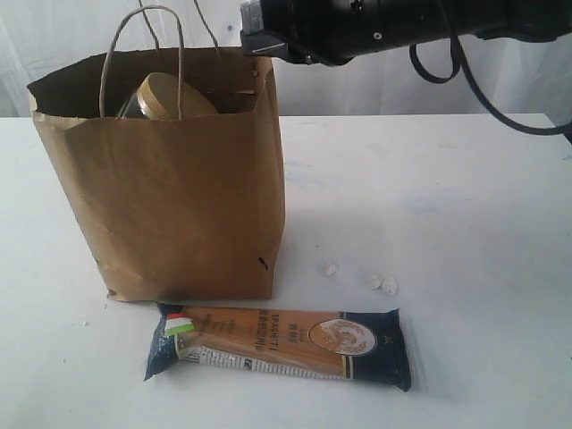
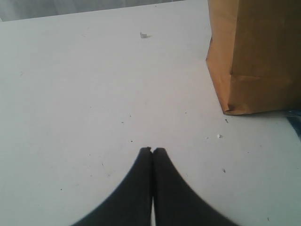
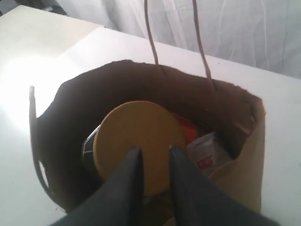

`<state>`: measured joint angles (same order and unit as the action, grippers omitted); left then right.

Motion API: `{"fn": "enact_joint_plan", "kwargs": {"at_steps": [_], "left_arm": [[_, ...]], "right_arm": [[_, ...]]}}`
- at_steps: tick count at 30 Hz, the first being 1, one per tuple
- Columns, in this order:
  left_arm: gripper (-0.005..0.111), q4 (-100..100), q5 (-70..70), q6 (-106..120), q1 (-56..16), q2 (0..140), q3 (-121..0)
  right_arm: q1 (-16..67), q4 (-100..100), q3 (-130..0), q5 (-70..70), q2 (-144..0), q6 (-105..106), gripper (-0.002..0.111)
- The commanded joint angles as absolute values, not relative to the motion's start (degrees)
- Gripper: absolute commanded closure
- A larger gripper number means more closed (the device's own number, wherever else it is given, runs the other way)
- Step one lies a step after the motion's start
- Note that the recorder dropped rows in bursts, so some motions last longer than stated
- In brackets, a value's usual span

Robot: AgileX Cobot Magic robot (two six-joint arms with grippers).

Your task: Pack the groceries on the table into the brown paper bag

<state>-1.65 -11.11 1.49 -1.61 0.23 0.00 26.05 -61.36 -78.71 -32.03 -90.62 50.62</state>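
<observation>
Your right claw (image 3: 155, 149) is hanging slightly parted over the gold-lidded jar (image 3: 136, 125) inside the paper bag (image 1: 179, 206); your left claw (image 2: 153, 150) is hovering pressed together above the table beside the bag.

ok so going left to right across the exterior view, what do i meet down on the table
brown paper bag → single small white lump → pair of small white lumps. The spaghetti pack is left out: it lies in front and spans from under the bag to past the lumps.
</observation>
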Motion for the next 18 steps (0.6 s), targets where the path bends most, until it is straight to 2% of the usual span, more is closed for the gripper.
{"fn": "enact_joint_plan", "kwargs": {"at_steps": [1, 5, 9, 18], "left_arm": [[0.107, -2.0, -11.2, 1.5, -2.0, 0.0, 0.0], [0.107, -2.0, -11.2, 1.5, -2.0, 0.0, 0.0], [0.107, -2.0, -11.2, 1.5, -2.0, 0.0, 0.0], [0.107, -2.0, -11.2, 1.5, -2.0, 0.0, 0.0]], "right_arm": [[26.2, -59.2, -78.9, -27.0, -88.4, 51.4, 0.089], [26.2, -51.8, -78.8, -24.8, -86.3, 51.2, 0.089], [26.2, -40.0, -78.8, -29.0, -86.2, 48.1, 0.091], [26.2, -3.6, -78.5, -36.3, -87.2, 19.3, 0.108]]}}
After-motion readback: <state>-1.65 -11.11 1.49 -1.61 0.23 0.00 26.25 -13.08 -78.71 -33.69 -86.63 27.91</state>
